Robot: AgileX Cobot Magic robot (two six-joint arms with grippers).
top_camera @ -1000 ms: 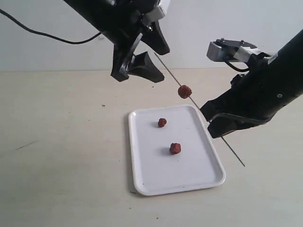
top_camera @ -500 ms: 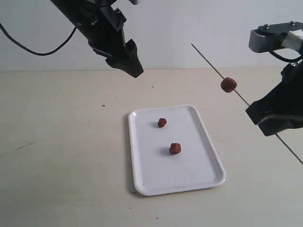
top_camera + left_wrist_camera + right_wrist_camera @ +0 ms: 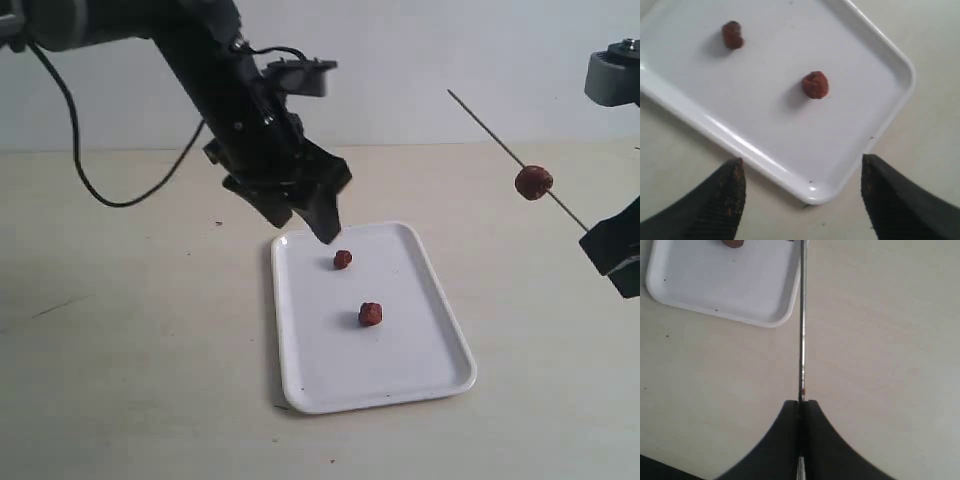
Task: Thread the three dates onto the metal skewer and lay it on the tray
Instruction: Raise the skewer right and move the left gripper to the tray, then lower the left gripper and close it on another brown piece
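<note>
On the tray (image 3: 330,385): the nearer date (image 3: 370,314) mid-tray, the farther date (image 3: 342,259) toward its far end. Left end effector (image 3: 305,218), spread and empty, hangs above the tray's far-left corner, the farther date just beside and below; judged the nearer arm. Right end effector (image 3: 800,407), pressed together on the metal skewer (image 3: 490,130), holds it slanted, well off the tray's right side, with a threaded date (image 3: 533,182).

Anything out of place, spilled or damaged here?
Nothing stands out. Two wrinkled reddish-brown dates lie apart on the flat white tray; a third date sits threaded on the thin metal skewer, clamped in the shut right gripper. The open left gripper hovers by a tray corner.
</note>
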